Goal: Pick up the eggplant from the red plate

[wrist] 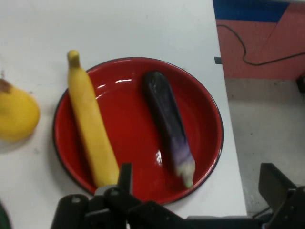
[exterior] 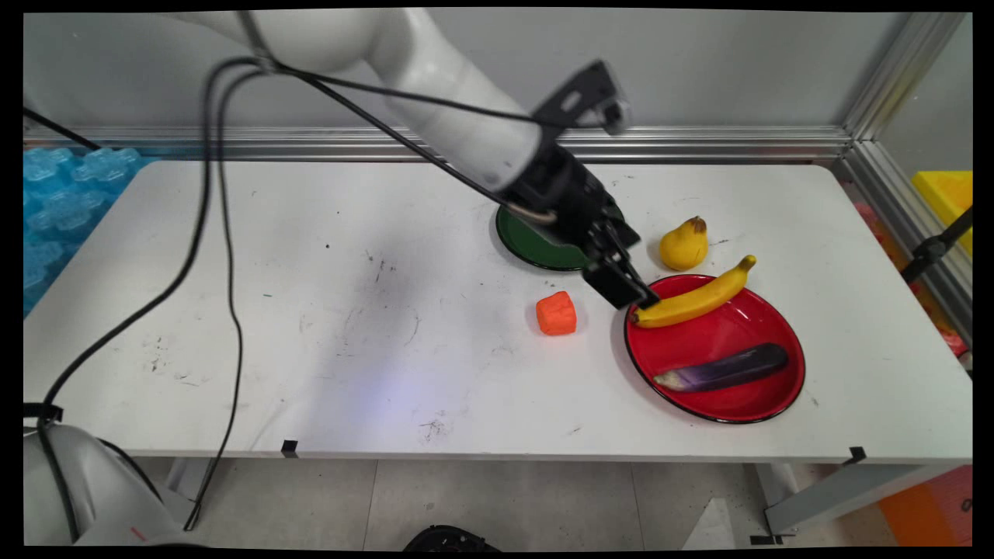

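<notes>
Nearest the main camera, on the table's (exterior: 233, 388) front right part, sits a red plate (exterior: 722, 396) with a black rim. A purple eggplant (exterior: 726, 368) lies on the plate's near half, its pale stem end toward the left. A yellow banana (exterior: 695, 296) rests across the plate's far rim, one end hanging past the rim at the upper right and the other end at the left rim. The gripper (exterior: 630, 296) hangs well above the table, showing in the main view at the plate's left rim, right by the banana's left end; whether it touches the fruit cannot be told. In the hand view the gripper (wrist: 200, 188) has its jaws spread wide, one finger showing by the banana's (wrist: 90, 129) end and the other far off past the plate's (wrist: 128, 124) edge, with nothing between them; the eggplant (wrist: 169, 126) lies between the two fingers' lines, farther along. A yellow pear (exterior: 684, 244) stands on the table just behind the plate, near the banana's far end; it also shows at the hand view's left (wrist: 16, 114). An orange block (exterior: 556, 313) sits on the table left of the plate. A green plate (exterior: 528, 237) lies farther back, partly hidden by the arm.
</notes>
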Controlling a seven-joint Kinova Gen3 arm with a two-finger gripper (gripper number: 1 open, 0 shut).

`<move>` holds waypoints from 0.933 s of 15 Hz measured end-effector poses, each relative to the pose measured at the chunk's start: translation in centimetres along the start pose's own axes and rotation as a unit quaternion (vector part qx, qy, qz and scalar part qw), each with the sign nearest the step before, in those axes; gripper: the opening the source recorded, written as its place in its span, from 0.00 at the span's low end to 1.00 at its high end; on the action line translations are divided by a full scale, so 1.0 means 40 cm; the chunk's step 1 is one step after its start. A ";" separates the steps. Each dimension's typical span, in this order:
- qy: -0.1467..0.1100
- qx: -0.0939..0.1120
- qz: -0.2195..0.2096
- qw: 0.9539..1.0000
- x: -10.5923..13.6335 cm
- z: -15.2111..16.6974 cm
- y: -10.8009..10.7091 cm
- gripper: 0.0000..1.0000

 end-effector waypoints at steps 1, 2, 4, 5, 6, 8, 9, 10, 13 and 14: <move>-0.003 -0.001 0.002 1.000 0.007 0.031 -0.001 1.00; -0.007 -0.002 0.003 1.000 0.014 0.065 -0.001 1.00; -0.016 -0.001 0.006 1.000 0.027 0.130 -0.002 1.00; -0.021 0.000 0.007 1.000 0.034 0.164 -0.003 1.00; -0.027 0.001 0.009 1.000 0.041 0.199 -0.003 1.00; -0.037 0.004 0.012 0.999 0.053 0.259 -0.004 1.00; -0.043 0.005 0.014 0.999 0.060 0.291 -0.004 1.00; -0.050 0.006 0.016 0.999 0.065 0.322 -0.003 1.00; -0.068 0.011 0.022 0.997 0.079 0.401 0.001 1.00; -0.074 0.013 0.023 0.997 0.083 0.425 0.002 1.00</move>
